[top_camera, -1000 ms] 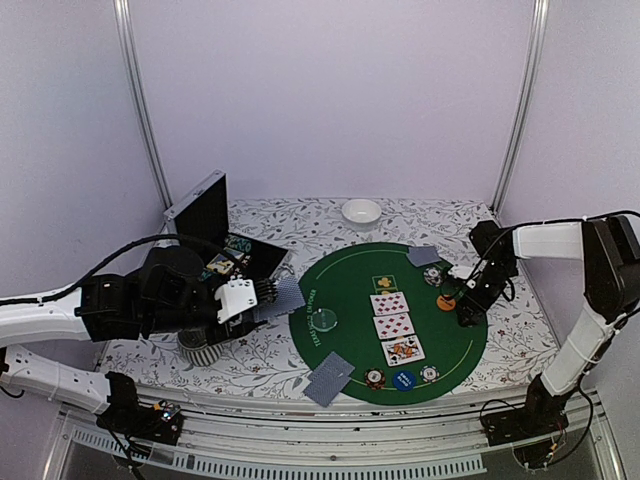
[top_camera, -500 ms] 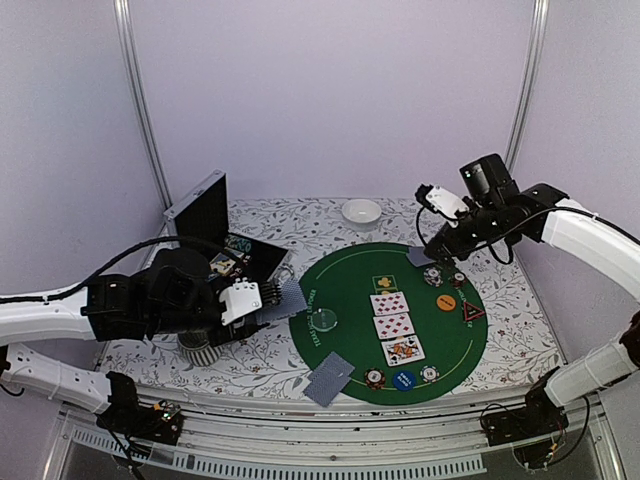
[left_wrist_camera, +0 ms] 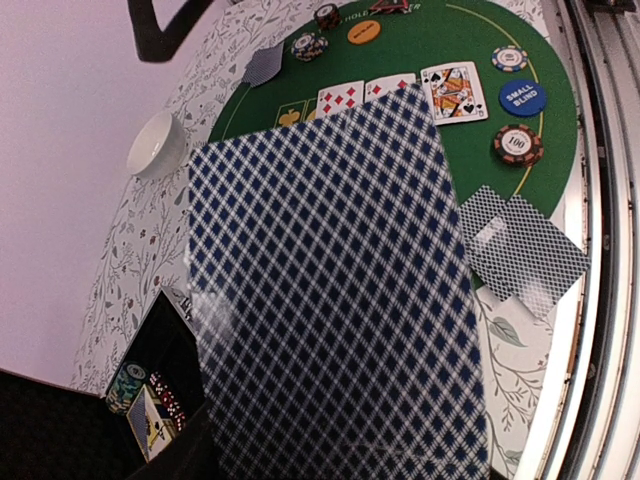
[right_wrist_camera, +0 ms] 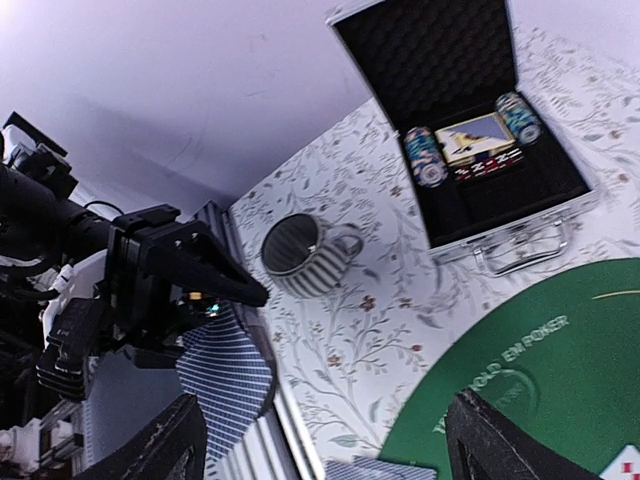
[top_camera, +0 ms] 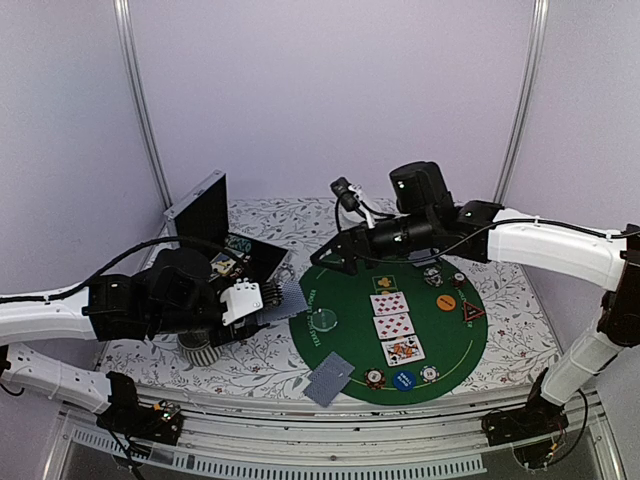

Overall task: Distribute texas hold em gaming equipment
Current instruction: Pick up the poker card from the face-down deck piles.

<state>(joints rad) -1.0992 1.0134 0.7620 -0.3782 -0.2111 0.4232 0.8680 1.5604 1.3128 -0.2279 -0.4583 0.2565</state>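
My left gripper (top_camera: pixel 262 298) is part open around a deck of blue-checked playing cards (top_camera: pixel 286 298) held left of the green mat (top_camera: pixel 345 350); the card back (left_wrist_camera: pixel 330 290) fills the left wrist view and hides the fingers. My right gripper (top_camera: pixel 335 258) is open and empty above the mat's far-left edge; its fingers (right_wrist_camera: pixel 150 450) frame the bottom of the right wrist view. Three face-up cards (top_camera: pixel 393 326) lie mid-mat. Two face-down cards (top_camera: pixel 330 378) lie at the mat's near-left edge. Chips (top_camera: pixel 403 380) sit along the near rim. An orange chip (top_camera: pixel 446 301) and the red triangle (top_camera: pixel 472 312) lie at the right.
An open black case (right_wrist_camera: pixel 470 140) with chip stacks stands at the back left. The ribbed mug (right_wrist_camera: pixel 300 255) stands below my left gripper (right_wrist_camera: pixel 190 270). The white bowl (left_wrist_camera: pixel 155 145) sits beyond the mat. A pale clear button (top_camera: pixel 324 320) lies on the mat's left.
My right arm has left the red triangle on the mat's right side and swung across the back to the mat's far-left edge. The left arm has not moved.
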